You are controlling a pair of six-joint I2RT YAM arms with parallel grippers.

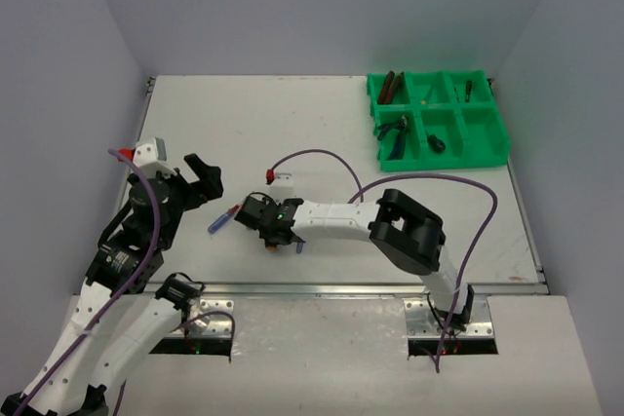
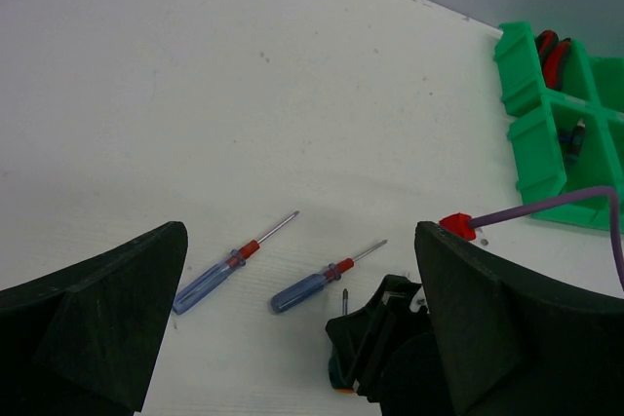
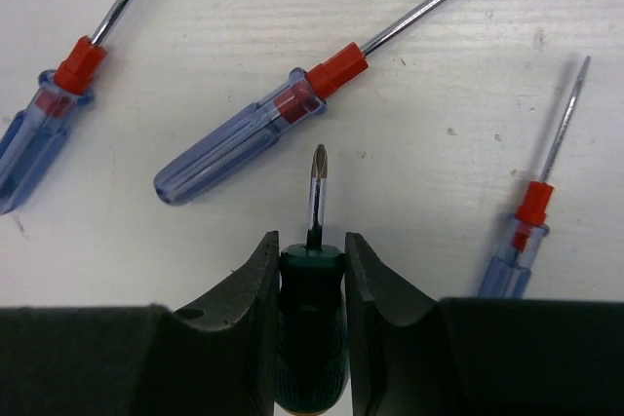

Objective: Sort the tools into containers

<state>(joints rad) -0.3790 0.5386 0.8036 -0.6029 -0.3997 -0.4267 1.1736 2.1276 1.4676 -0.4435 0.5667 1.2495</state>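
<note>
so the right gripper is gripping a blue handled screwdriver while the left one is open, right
Not quite. The right gripper grips a green-handled screwdriver, not a blue one. The right wrist view shows it, with the blue-handled screwdrivers lying loose on the table. The left gripper is open, as you said.

- The top view looks steeply down from high behind the near edge, taking in the whole counter (image 1: 244,124) and the green tray (image 1: 458,157) at far right
- The left wrist view looks down on the counter, with that tray at the upper right
- The right wrist view hangs very close, facing down; both wrist views share the blue-handled screwdrivers (image 2: 312,287)
</note>
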